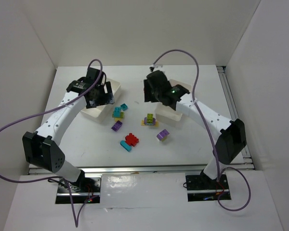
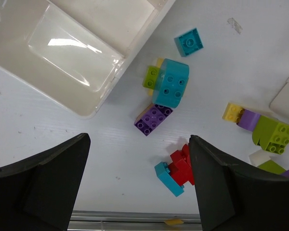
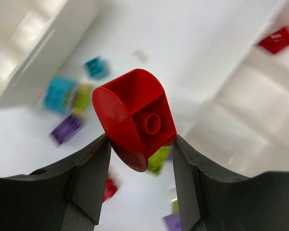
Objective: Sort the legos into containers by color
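Though blurred, red brick (image 3: 277, 39) in right tray (image 3: 250, 72).

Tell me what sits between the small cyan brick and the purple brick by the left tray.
A larger rounded cyan brick with a lime brick against its side; the left wrist view shows it.

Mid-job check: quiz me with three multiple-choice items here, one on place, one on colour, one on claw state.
1. Where do the loose bricks lie? A between the left tray and the right tray; B on the arm bases; C in one compartment.
2. The brick in the right claw is? A cyan; B red; C yellow.
3. The left claw is? A shut on a purple brick; B shut, empty; C open, empty.
Answers: A, the top view shows them on the table between the trays; B, the right wrist view shows red; C, the left wrist view shows it wide apart, nothing between.
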